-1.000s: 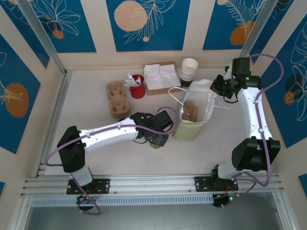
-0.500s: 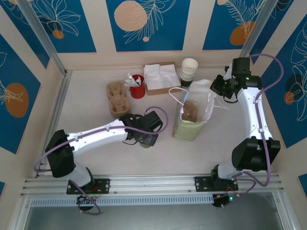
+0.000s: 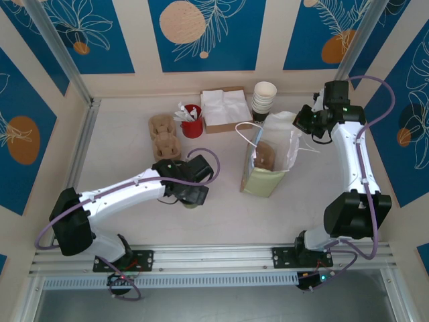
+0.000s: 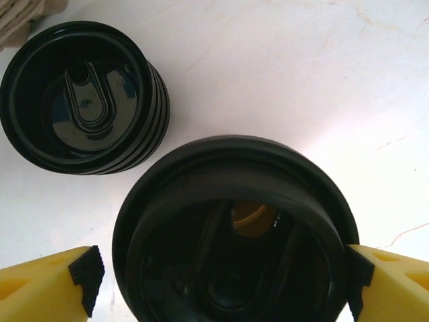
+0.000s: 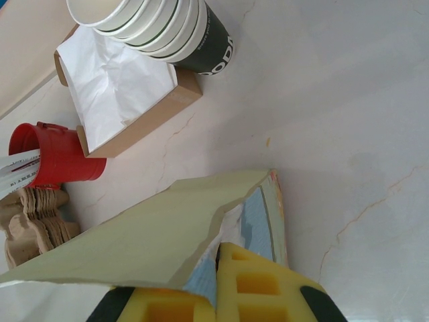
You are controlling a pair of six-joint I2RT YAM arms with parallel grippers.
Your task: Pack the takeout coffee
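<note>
The takeout coffee (image 4: 234, 235) fills the lower part of the left wrist view, its round black lid seen from above. My left gripper (image 4: 221, 282) is opening around it, a yellow finger (image 4: 47, 282) on each side of the lid. From above, that gripper (image 3: 190, 193) is left of the bag, and a little of the cup (image 3: 191, 203) shows under it. The pale green paper bag (image 3: 263, 182) stands open at mid-table. My right gripper (image 5: 218, 268) is shut on its upper rim (image 5: 201, 221), at the bag's far right corner (image 3: 301, 124).
A squat stack of black lids (image 4: 80, 97) sits just beyond the coffee. Behind are cardboard cup carriers (image 3: 164, 141), a red cup of sachets (image 3: 192, 124), a napkin box (image 3: 224, 107) and nested cream cups (image 3: 264, 97). A brown carrier (image 3: 266, 155) sits inside the bag.
My left gripper has carried the coffee leftward, away from the bag. The right arm and the bag have stayed still.
</note>
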